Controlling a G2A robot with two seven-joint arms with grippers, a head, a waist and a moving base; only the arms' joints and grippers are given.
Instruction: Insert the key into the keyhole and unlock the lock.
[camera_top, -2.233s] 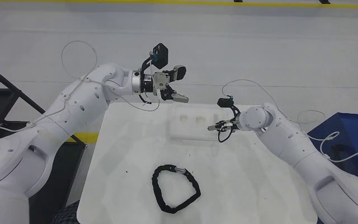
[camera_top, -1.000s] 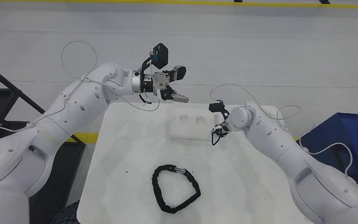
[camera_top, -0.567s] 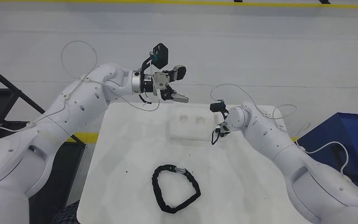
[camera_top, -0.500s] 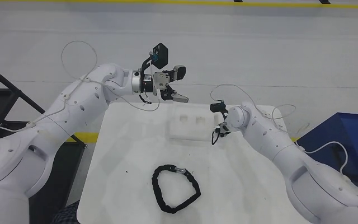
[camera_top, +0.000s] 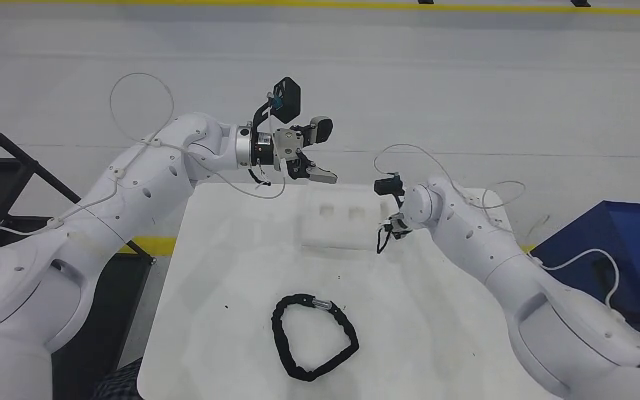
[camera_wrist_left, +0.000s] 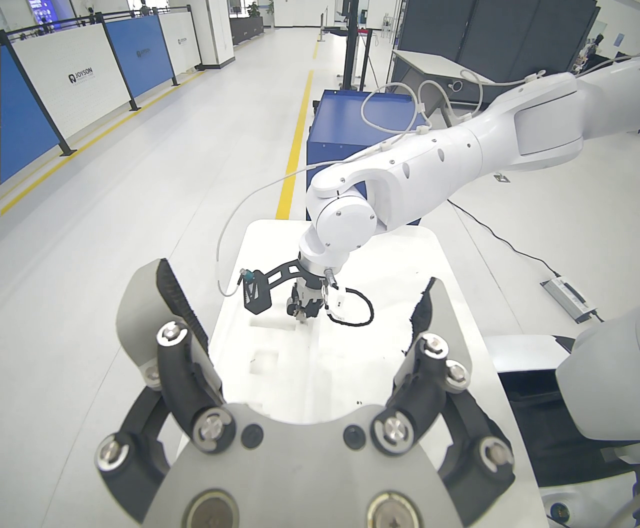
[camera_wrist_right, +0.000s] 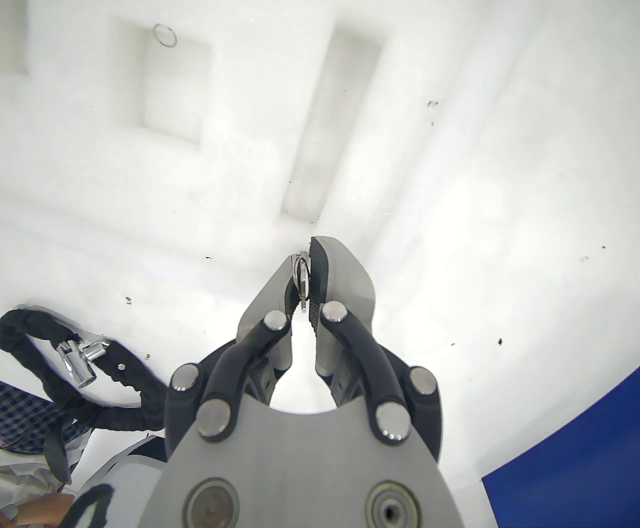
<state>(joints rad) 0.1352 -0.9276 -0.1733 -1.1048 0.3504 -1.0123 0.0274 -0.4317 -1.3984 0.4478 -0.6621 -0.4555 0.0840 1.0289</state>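
Key (camera_wrist_right: 301, 285) first: it sits pinched in my right claw (camera_wrist_right: 304, 250), whose two ribbed pads are pressed together on it near their tips. It shows as a thin silvery piece with a wire ring, seen edge-on. I cannot make out the blade or which way it points. Its flat stands on edge between the pads, and its long axis runs along my fingers.

That claw points down at the white foam block (camera_wrist_right: 240, 115) on the far part of the tabletop (camera_top: 430, 330). It hangs just over the block's right-hand edge, beside the end of a narrow slot (camera_wrist_right: 330, 125). I cannot tell whether the key touches the foam. A wider recess next to the slot holds a small ring (camera_wrist_right: 165, 35).

Nearer to my body, well apart from the block, lies the chain lock (camera_top: 313, 335), a black fabric-sleeved loop lying flat. Its chrome barrel (camera_top: 318, 301) is on the side of the loop that faces the foam.

My left claw (camera_top: 325, 150) hangs in the air over the middle of the tabletop's far edge, fingers spread wide apart. A blue cart (camera_top: 600, 225) stands beside the tabletop on my right.
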